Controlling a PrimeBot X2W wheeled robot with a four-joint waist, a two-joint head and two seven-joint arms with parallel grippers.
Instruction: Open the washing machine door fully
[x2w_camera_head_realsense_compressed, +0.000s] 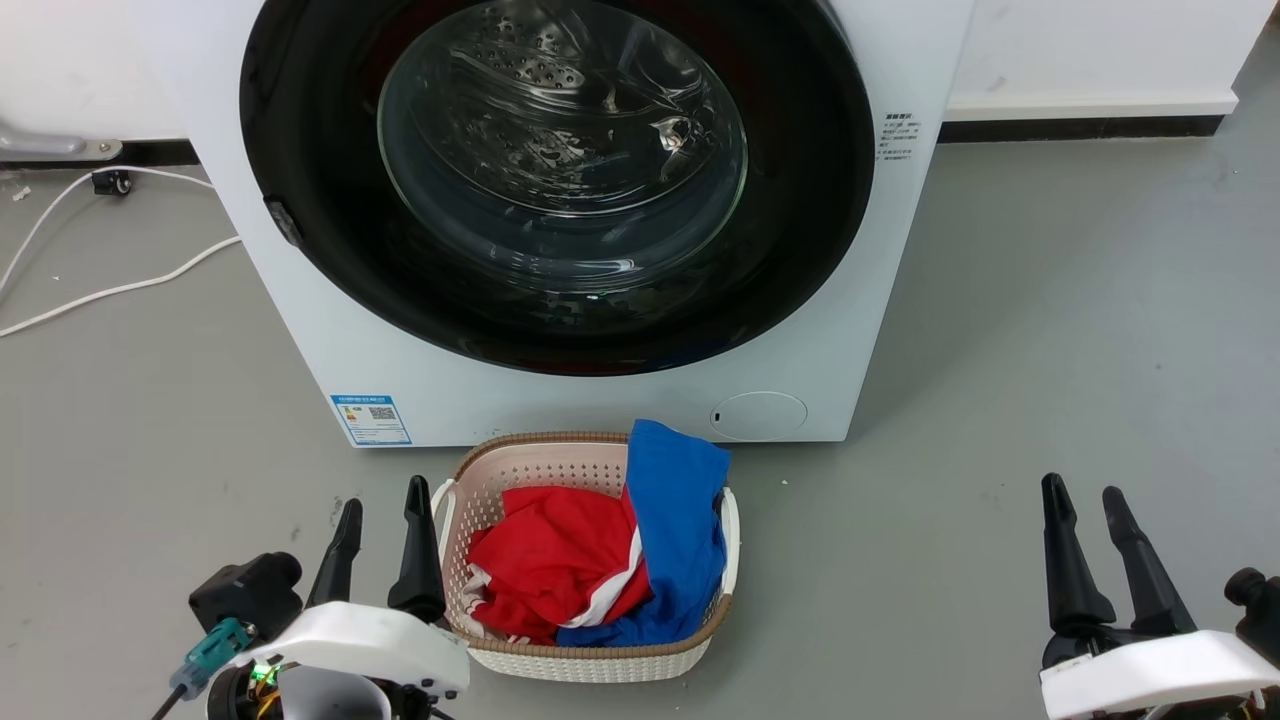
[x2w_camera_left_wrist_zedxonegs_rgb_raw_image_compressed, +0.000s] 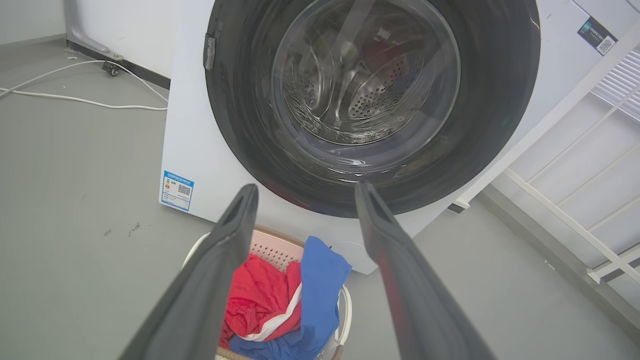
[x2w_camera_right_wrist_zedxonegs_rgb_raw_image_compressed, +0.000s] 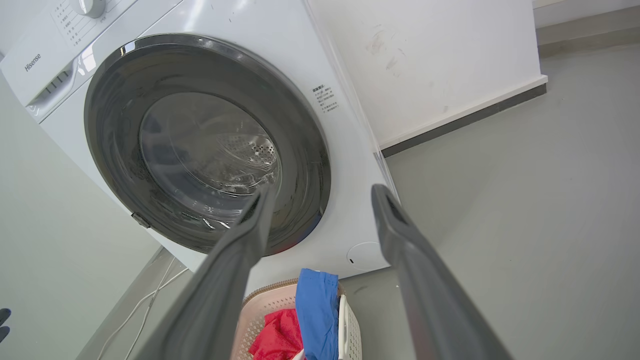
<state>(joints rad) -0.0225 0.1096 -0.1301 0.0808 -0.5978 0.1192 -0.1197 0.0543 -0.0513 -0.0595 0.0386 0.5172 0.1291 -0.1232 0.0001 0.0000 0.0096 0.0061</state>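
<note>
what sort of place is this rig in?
Likely a laundry room, or a test mock-up of one: white front-loading washing machine with its round black door closed, a basket of red and blue clothes on the grey floor before it.

Washing machine door (x2w_camera_head_realsense_compressed: 555, 180): big, round, glossy black ring w/ bulging clear glass bowl at ctr; perforated drum (x2w_camera_head_realsense_compressed: 520, 60) seen thru glass. Door shut, lying flat vs front of washing machine (x2w_camera_head_realsense_compressed: 600, 405), no gap seen at rim. Spans nearly full width of machine front, above its bottom white strip. Small dark tab (x2w_camera_head_realsense_compressed: 283, 222) on rim, door's left side, approx mid-height.
</note>
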